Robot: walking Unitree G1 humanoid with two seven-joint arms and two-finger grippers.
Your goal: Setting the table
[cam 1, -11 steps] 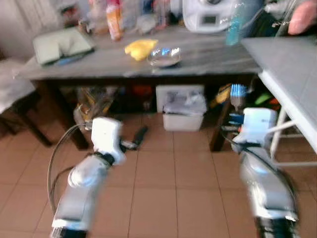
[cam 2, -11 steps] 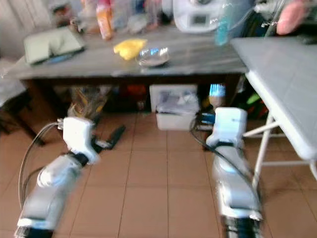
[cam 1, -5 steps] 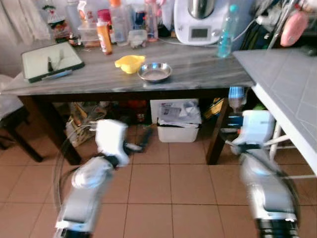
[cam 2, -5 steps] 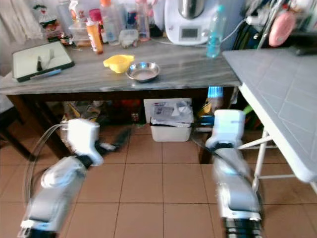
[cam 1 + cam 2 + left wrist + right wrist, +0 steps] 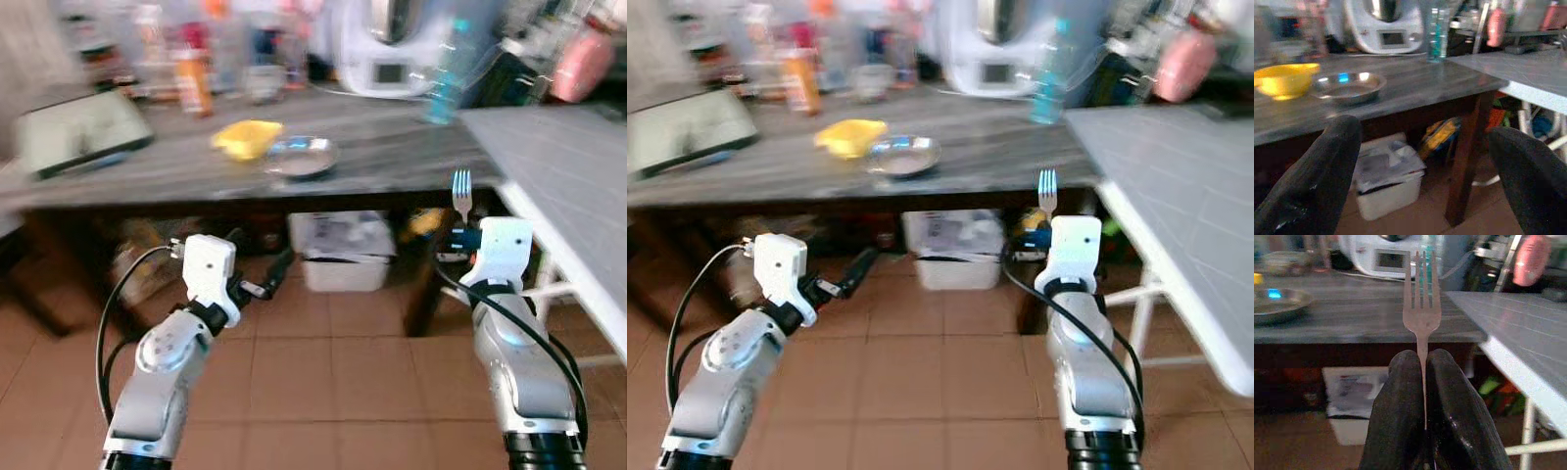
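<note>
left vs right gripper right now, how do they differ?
The left gripper has its fingers spread wide with nothing between them; the right gripper is pinched shut on a fork. The fork lies about level, tines forward, ahead of the right gripper, while the left gripper points forward, carrying nothing. Both hang in front of the table, higher than its top, with black fingers on silver arms.

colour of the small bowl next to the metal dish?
Yellow. The bowl sits beside the dish on the table; clearest in the left wrist view.
</note>
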